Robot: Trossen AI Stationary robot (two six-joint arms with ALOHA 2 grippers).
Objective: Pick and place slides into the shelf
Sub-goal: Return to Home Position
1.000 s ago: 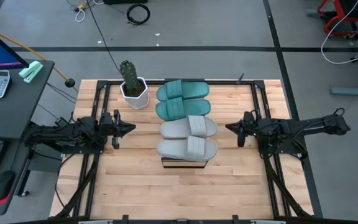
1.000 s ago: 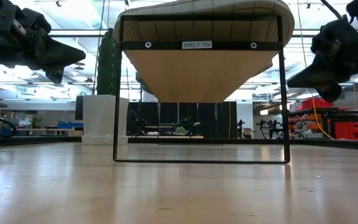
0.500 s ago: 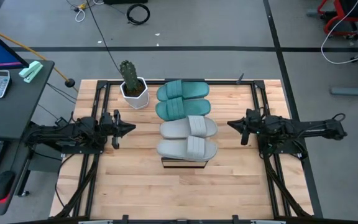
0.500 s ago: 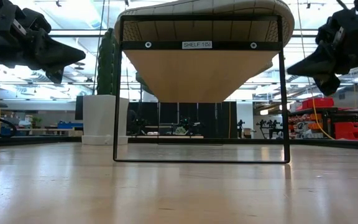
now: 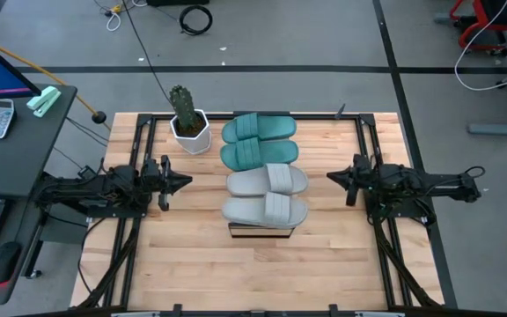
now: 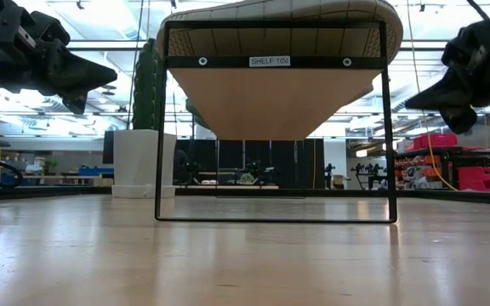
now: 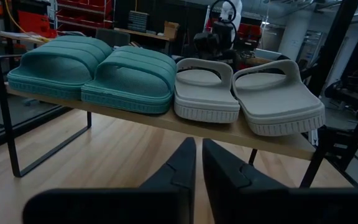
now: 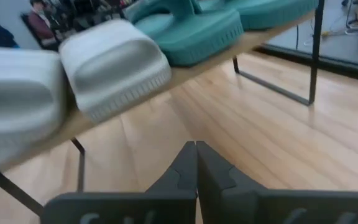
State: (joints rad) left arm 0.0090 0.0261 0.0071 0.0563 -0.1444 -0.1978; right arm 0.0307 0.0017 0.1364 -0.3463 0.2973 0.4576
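Lying side by side along the shelf (image 5: 260, 232), all four slides fill its top. The two teal green slides (image 5: 259, 141) sit at the far end, and the two light grey slides (image 5: 266, 195) sit at the near end. The near teal one and the far grey one are just beside each other. The shelf is a light-wood board raised on a thin black frame in the middle of the plank table (image 5: 192, 264). In the low view, a small white label shows on its front bar. A potted cactus (image 5: 182, 110) in a white pot stands just beside the far teal slide, on the left arm's side.

The left gripper (image 5: 183, 182) hangs above the table to the left of the shelf, well apart from it and pointing at the grey slides. Its wrist view shows the fingers (image 7: 182, 163) drawn close, with only a thin slit between them, and they hold nothing. The right gripper (image 5: 332, 177) hangs to the right of the shelf, also apart from it and pointing inward. Its fingers (image 8: 184, 165) are pressed together and empty. Both grippers sit at about the height of the shelf board in the low view.
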